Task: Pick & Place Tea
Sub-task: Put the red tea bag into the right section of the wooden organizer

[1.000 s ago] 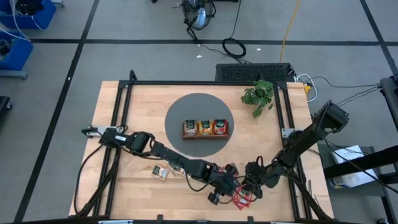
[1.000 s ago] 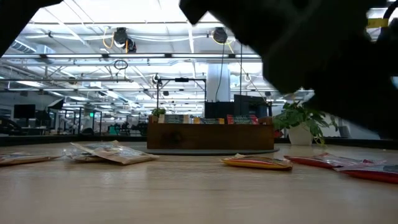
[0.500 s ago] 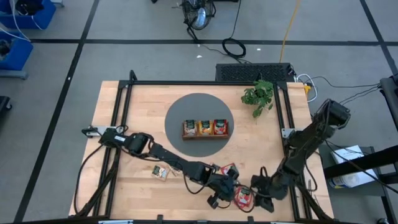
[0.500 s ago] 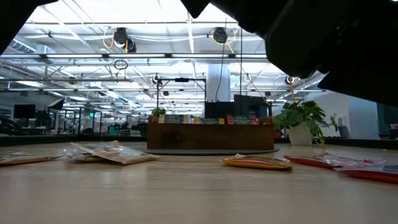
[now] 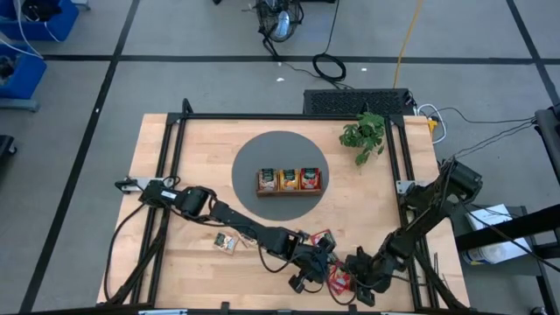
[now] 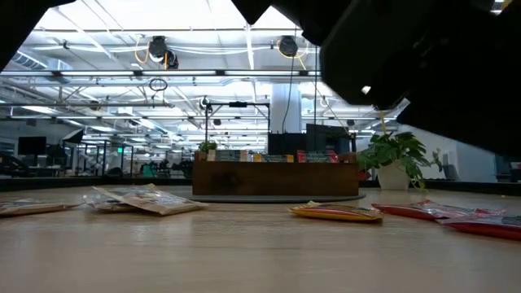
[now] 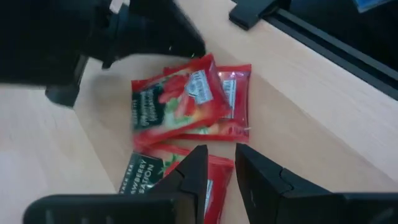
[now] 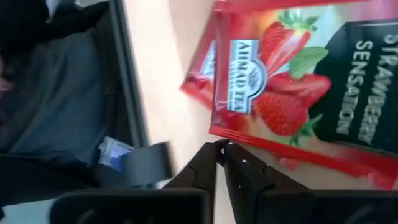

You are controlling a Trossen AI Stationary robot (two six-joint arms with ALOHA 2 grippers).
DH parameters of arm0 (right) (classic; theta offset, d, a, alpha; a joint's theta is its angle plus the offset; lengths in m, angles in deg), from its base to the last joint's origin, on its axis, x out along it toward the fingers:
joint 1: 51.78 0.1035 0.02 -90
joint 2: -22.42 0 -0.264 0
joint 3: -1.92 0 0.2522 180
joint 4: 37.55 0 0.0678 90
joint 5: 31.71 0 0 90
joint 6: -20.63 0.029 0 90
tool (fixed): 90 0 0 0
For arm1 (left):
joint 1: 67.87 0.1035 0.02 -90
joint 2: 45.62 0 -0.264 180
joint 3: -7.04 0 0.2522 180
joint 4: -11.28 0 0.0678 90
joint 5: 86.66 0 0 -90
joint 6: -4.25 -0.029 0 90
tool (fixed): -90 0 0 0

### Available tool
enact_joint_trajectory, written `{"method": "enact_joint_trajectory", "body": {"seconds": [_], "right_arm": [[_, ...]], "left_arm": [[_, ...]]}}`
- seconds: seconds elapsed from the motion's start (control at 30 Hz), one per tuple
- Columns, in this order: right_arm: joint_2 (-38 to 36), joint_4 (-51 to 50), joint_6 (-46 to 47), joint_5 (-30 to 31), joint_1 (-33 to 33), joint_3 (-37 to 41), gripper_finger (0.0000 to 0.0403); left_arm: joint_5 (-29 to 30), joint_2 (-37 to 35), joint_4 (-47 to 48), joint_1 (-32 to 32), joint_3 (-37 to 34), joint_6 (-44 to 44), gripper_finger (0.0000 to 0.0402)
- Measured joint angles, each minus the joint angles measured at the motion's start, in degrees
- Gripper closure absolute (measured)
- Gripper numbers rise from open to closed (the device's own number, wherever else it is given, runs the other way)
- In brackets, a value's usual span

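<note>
Several red tea sachets lie overlapping near the table's near edge, right of middle. My left gripper comes at them from the left. Its fingers are a little apart above a red sachet, and I cannot tell whether they touch it. My right gripper comes from the right and is shut at the edge of the top red sachet, which also shows in the left wrist view. Pale beige sachets lie at the near left. My right gripper's shut fingertips meet the top red sachet at its sealed edge, near a corner. The hold looks like a pinch by the fingertips only. The sachet lies over other red sachets; whether it is lifted clear does not show.
The brown wooden tray with sachets in three compartments stands on a dark round mat at the table's middle. A potted plant stands at the far right. In the low view, an orange-yellow sachet lies flat before the tray.
My right gripper has moved toward the table's near edge, swinging first right and then back left to the red sachets.
</note>
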Motion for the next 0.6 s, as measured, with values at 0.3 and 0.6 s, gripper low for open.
{"method": "enact_joint_trajectory", "body": {"seconds": [0.3,0.6], "right_arm": [[3.8,1.8,-9.8,-1.7,-6.7,-0.2,0.0394],[3.7,1.8,-19.8,-1.7,-14.0,-0.1,0.0395]], "left_arm": [[3.8,0.0,5.6,-0.4,0.0,0.7,0.0314],[10.5,-0.9,8.7,-1.8,0.0,0.7,0.0314]]}}
